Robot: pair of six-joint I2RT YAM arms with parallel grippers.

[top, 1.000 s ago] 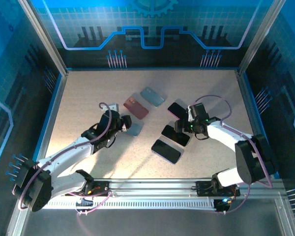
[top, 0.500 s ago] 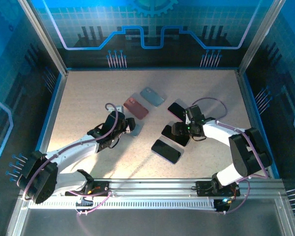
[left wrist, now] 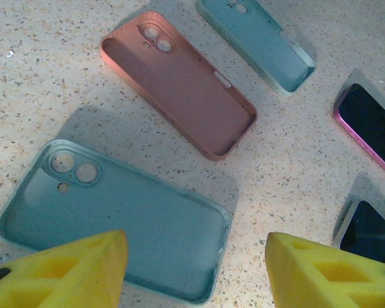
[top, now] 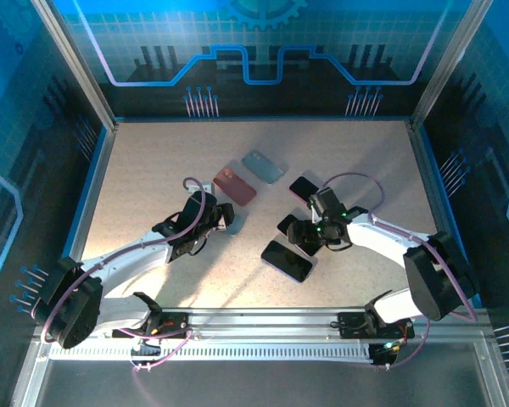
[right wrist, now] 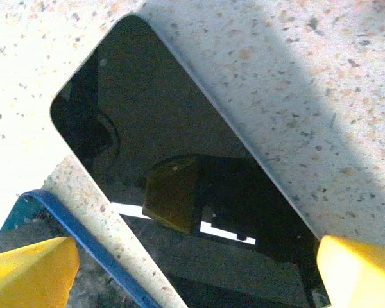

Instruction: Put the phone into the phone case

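The left gripper (left wrist: 196, 276) hangs over the speckled table (left wrist: 38, 77), its yellow fingers (left wrist: 64, 269) spread apart at the bottom edge. Just beyond them lies a teal case (left wrist: 115, 218), hollow side up, camera holes to the left. Past it a pink case (left wrist: 179, 83) lies at a slant, also hollow side up, apart from the teal one. A second teal case (left wrist: 256, 42) sits at the top. A pink-rimmed phone (left wrist: 372, 122) is cut by the right edge, and a dark phone (left wrist: 369, 228) shows below it, near the right finger
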